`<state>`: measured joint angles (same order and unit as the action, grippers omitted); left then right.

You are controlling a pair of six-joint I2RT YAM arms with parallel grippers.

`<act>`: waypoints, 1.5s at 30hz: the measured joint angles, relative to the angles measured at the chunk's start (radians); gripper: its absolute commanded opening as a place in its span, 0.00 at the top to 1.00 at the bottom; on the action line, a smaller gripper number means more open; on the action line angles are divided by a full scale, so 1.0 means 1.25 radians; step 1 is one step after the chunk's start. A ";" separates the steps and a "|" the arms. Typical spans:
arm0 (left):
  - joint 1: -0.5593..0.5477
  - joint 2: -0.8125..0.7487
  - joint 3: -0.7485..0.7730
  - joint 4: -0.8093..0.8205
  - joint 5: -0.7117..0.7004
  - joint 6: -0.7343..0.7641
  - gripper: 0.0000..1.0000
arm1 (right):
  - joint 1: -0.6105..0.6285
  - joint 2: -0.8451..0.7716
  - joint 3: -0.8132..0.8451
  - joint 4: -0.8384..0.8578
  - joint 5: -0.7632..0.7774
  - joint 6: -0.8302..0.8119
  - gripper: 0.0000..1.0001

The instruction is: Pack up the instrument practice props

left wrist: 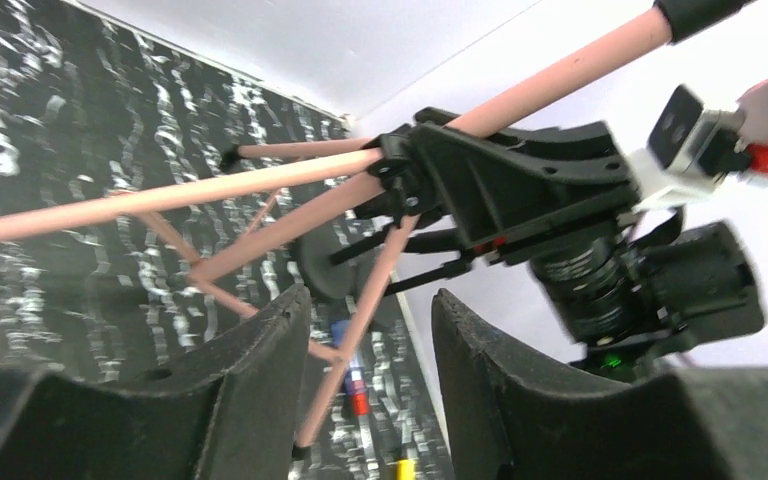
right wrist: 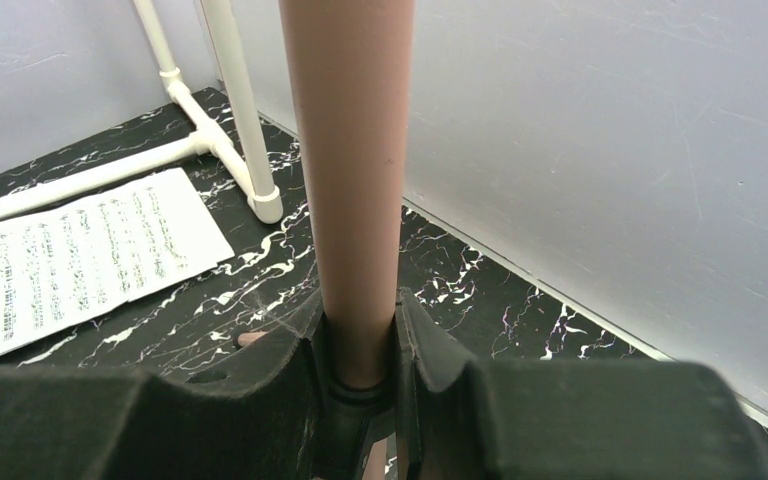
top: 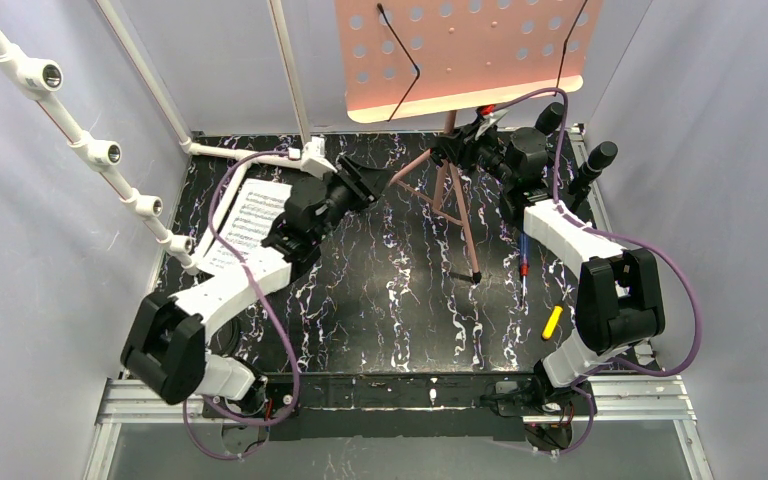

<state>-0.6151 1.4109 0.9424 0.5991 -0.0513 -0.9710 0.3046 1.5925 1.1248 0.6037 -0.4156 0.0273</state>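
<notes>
The salmon-pink perforated metal music desk stood upright at the far middle of the black white-veined marble-pattern table, carried on a thin pink pole with thin pink tripod legs splayed out over the tabletop below it. The right gripper was clamped on that pole just above the black hub where the legs meet, its two black fingers pressed against either side of the tube in the right wrist view. The left gripper was partly open at the left side of the tripod, holding nothing. In the left wrist view one pink leg ran down through the gap between its fingers, and I could not tell whether either finger touched it. The white sheet-music pages lay flat on the left of the table, partly under the left arm, just beside the foot of the white plastic pipe frame, which rose along the left wall. The two black microphones stood at the far right, behind the right arm and near the right wall, tilted toward the far corner; their bases were hidden from above. On the right of the table, nearer than the tripod, a slim blue-and-red screwdriver lay well apart from the legs, and a short yellow marker lay nearer again, close to the right arm's elbow.
</notes>
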 measured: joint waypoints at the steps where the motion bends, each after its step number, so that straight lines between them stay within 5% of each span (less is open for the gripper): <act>1: 0.005 -0.018 -0.014 -0.006 0.001 0.024 0.51 | 0.000 0.000 0.000 0.000 0.000 0.000 0.99; 14: 0.070 -0.250 -0.111 -0.146 0.054 0.380 0.45 | 0.009 -0.085 -0.061 -0.039 -0.052 0.015 0.99; 33: 0.095 -0.161 -0.017 -0.099 0.361 0.525 0.35 | 0.157 -0.151 -0.125 -0.031 -0.077 0.036 0.99; 45: 0.134 0.019 0.144 0.061 0.579 0.466 0.36 | 0.179 -0.171 -0.145 -0.025 -0.078 0.061 0.50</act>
<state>-0.4480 1.4342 1.1229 0.6750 0.6727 -0.3882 0.5285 1.3792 0.9440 0.5724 -0.5137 0.1032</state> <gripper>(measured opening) 0.643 0.413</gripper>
